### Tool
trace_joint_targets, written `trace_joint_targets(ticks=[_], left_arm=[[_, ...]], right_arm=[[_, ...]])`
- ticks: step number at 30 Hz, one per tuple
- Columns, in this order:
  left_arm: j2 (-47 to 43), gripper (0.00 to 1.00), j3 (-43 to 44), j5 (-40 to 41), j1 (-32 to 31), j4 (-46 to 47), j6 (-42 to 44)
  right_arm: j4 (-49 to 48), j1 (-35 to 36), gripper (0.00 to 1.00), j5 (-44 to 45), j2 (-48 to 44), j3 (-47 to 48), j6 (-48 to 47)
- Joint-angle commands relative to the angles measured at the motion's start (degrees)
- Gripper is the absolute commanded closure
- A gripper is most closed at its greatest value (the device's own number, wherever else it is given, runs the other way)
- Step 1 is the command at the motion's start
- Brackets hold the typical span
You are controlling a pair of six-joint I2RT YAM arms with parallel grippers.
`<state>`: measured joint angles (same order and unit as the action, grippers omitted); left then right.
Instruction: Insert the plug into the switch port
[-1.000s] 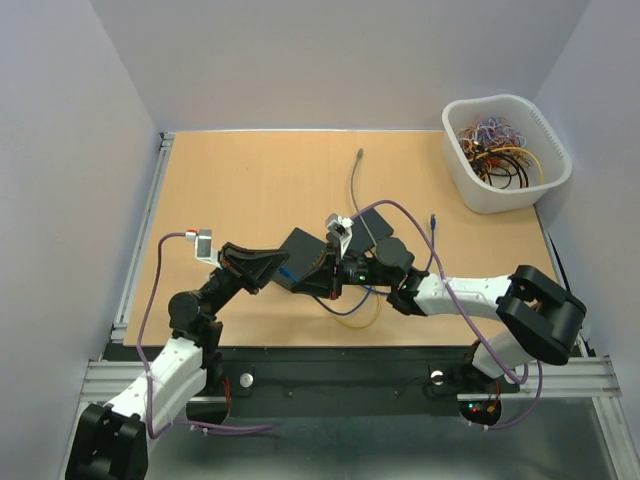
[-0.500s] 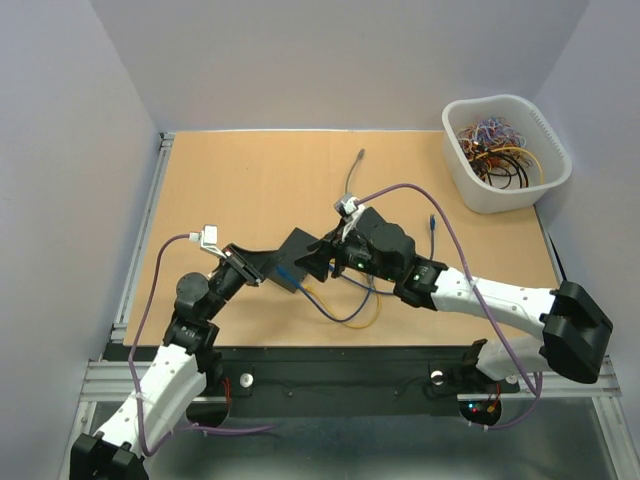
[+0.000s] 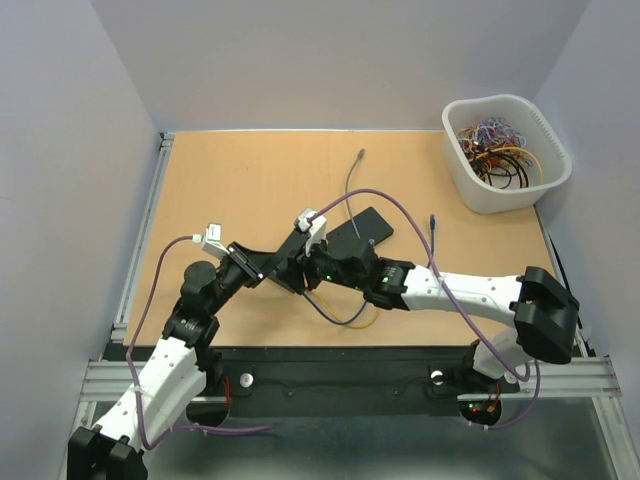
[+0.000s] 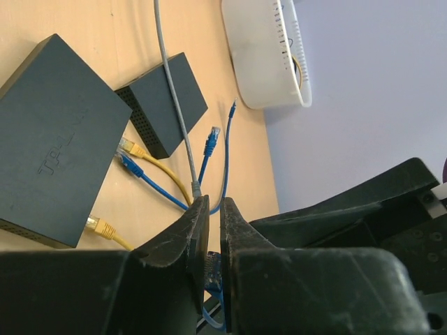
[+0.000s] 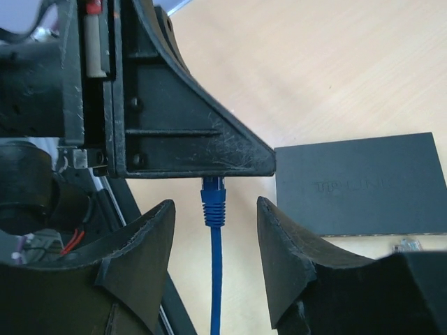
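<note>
The left tool [image 4: 209, 213] is pinched shut on the blue moulded plug [image 5: 213, 197]. It holds the plug above the wooden counter [image 3: 250, 180], apart from the black box-shaped switch [image 5: 363, 185]. The right tool [image 5: 215, 209] gapes wide, one finger on either side of the plug, gripping nothing. If it closes on the blue cord [image 5: 213, 279] rather than the plug body, the plug may twist or drop at handover. The switch's free ports cannot be made out, nor the plug's latch side. From above, both tool tips merge into one dark mass.
</note>
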<state>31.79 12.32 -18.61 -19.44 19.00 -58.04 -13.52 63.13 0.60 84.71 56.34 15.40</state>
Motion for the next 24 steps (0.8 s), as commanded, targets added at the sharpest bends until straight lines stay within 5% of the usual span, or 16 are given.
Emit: trace_joint_targets(ticks=[1, 12, 24], left_arm=[[0.1, 1.0, 3.2, 0.7, -0.2, 0.3, 0.4], [0.0, 1.0, 2.9, 0.9, -0.2, 0.4, 1.0], [-0.7, 1.0, 2.4, 0.6, -0.2, 0.0, 1.1]], right_arm=[[1.8, 2.4, 0.44, 5.1, 2.0, 3.8, -3.1], [2.2, 3.8, 0.54, 7.5, 5.3, 6.4, -2.5], [2.1, 4.7, 0.93, 9.2, 8.8, 7.8, -2.0]])
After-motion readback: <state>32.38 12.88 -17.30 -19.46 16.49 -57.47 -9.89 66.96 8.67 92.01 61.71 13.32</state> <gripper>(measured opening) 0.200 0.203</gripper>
